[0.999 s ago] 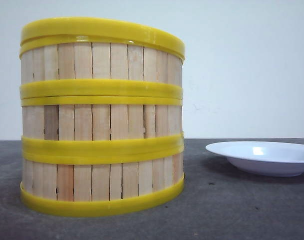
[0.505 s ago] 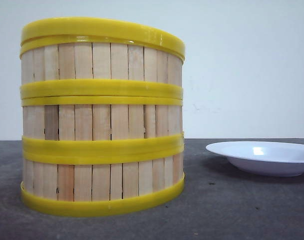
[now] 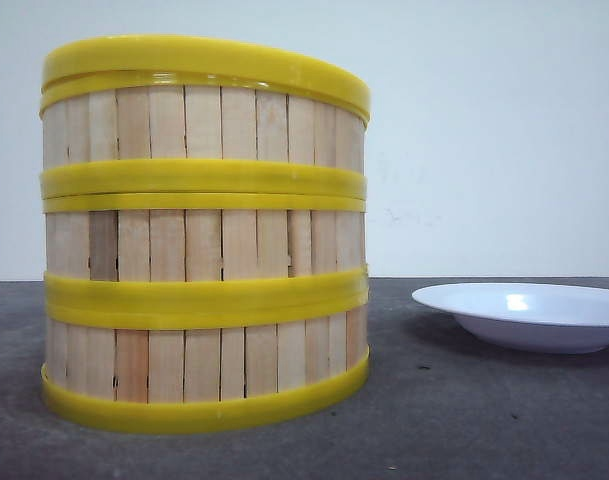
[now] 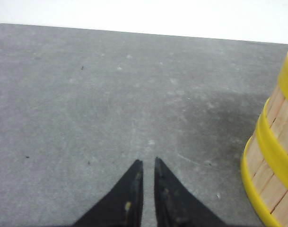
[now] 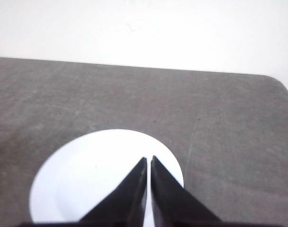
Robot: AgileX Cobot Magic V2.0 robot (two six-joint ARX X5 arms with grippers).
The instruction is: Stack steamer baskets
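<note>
Your three steamer baskets (image 3: 204,235) are already one column on the grey table (image 3: 464,420), left of the white plate (image 3: 529,315) and apart from it. Yellow rims meet at both joints. The top tier sits slightly askew, though: its rim dips toward the plate side, so I'd judge it not fully seated (could be lens angle, can't confirm).

Left gripper (image 4: 147,165) is clenched, tips nearly touching, holding nothing, low over bare table with the stack's wall (image 4: 274,156) off to one side. Right gripper (image 5: 149,161) is also clenched and empty, hanging above the plate (image 5: 87,179).

My read: stacking is done. What's left, at most, is squaring the top basket. No lid shows in any view, so you can't tell if capping is wanted.
</note>
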